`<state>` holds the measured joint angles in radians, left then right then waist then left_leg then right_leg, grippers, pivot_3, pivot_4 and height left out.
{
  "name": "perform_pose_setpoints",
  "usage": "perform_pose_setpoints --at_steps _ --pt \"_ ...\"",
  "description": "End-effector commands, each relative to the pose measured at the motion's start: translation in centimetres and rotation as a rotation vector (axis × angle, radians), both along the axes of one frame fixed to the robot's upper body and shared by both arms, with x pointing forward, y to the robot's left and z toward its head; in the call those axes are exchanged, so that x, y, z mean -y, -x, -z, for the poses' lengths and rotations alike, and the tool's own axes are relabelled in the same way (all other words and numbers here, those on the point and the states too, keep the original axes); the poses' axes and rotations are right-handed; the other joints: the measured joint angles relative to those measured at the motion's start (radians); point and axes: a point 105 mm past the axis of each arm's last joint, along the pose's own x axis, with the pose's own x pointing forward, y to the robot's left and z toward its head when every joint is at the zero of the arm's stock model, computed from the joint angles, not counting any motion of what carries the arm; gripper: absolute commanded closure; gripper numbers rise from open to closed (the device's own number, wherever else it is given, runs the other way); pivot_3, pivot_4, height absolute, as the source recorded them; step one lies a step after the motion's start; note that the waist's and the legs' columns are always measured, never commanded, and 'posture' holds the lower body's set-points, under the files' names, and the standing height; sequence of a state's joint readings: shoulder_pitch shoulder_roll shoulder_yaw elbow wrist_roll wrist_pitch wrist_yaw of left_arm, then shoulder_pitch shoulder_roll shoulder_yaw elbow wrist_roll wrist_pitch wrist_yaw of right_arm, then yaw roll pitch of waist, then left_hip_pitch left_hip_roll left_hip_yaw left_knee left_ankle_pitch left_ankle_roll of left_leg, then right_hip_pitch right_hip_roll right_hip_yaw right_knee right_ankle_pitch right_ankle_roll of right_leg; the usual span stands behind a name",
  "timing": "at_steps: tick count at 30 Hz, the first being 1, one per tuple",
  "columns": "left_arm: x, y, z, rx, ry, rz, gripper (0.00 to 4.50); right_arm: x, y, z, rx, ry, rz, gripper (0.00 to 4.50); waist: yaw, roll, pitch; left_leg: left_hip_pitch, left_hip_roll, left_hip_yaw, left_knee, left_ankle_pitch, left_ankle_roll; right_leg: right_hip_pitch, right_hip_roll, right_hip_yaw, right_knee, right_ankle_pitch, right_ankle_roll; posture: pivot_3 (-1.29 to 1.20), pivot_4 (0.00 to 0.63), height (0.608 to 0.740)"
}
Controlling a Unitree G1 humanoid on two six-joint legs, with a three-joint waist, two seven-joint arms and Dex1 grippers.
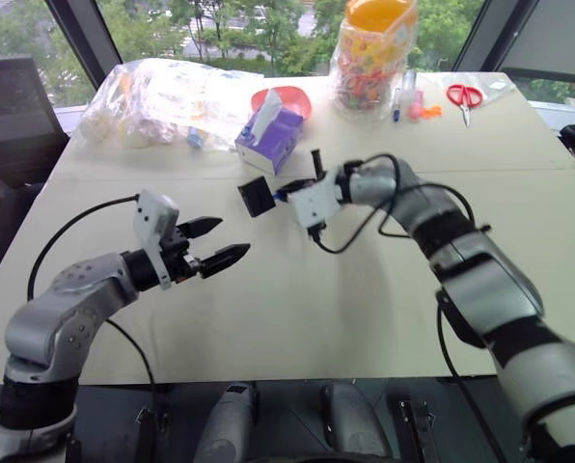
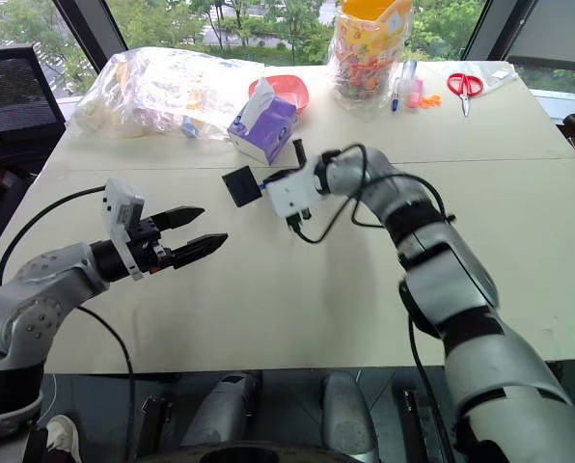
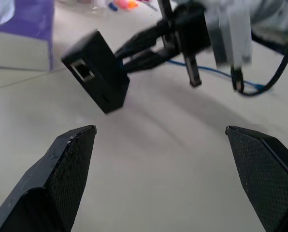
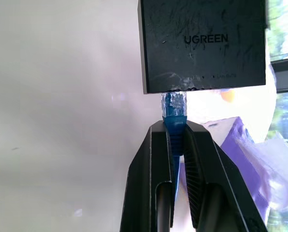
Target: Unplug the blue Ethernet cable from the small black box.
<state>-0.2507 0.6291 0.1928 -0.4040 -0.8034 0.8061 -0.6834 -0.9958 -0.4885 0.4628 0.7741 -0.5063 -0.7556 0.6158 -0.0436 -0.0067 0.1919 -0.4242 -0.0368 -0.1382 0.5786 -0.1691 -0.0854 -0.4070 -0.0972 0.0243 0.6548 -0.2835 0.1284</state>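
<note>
Blue Ethernet cable (image 4: 174, 108), plugged into small black box (image 4: 202, 43), pinched by right end effector (image 4: 175, 133); left end effector (image 1: 215, 243) spread.

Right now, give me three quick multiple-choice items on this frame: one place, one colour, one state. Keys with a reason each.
1. Where is the small black box?
A. Flat on the table by the scissors
B. Hanging off the table on the cable in the right hand
C. Between the left hand's fingers

2. What colour is the tissue box?
A. Purple
B. Green
C. Orange

3. How is the left hand?
A. Shut on the box
B. Shut on nothing
C. Open, holding nothing

Key: 1 B, the right hand is shut on the blue Ethernet cable just behind its plug, which sits in the box. 2 A, it is purple beside the red bowl. 3 C, its fingers stand apart with only table between them.
</note>
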Motion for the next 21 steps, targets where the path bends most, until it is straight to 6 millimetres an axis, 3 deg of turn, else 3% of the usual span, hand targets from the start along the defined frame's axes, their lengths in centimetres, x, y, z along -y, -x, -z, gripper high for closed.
perform_pose_setpoints --at_steps 1,8,19,21 --pt "0.0 -0.2 -1.4 0.012 0.044 0.028 0.0 -0.5 1.8 -2.8 0.169 -0.121 -0.051 4.46 -0.004 0.0 0.0 0.0 0.0 0.0 0.0 0.0 0.0 0.0 0.0 0.0 0.0 0.0 0.0 0.0 0.15 0.726" --pt "1.3 -0.8 -1.5 -0.007 0.056 0.101 0.0 -0.5 4.6 -3.5 0.304 -0.245 -0.04 4.46 -0.008 0.0 0.0 0.003 0.0 0.0 0.003 0.001 0.0 0.001 0.0 0.001 0.006 0.0 0.0 0.0 0.15 0.726" --pt "3.4 -2.1 -2.0 0.029 0.088 0.159 0.0 -0.8 4.9 -3.7 0.323 -0.253 -0.03 4.46 0.001 -0.001 0.0 0.003 0.0 0.0 0.012 0.001 0.0 0.006 0.0 0.001 0.006 0.0 0.0 0.0 0.15 0.726" --pt "3.5 -2.1 -2.0 0.035 0.099 0.155 0.57 -0.7 4.9 -3.7 0.32 -0.248 -0.031 4.5 -0.001 -0.001 0.0 0.003 0.0 0.0 0.012 0.001 0.0 0.006 0.0 0.001 0.006 0.0 0.0 0.0 0.15 0.726"
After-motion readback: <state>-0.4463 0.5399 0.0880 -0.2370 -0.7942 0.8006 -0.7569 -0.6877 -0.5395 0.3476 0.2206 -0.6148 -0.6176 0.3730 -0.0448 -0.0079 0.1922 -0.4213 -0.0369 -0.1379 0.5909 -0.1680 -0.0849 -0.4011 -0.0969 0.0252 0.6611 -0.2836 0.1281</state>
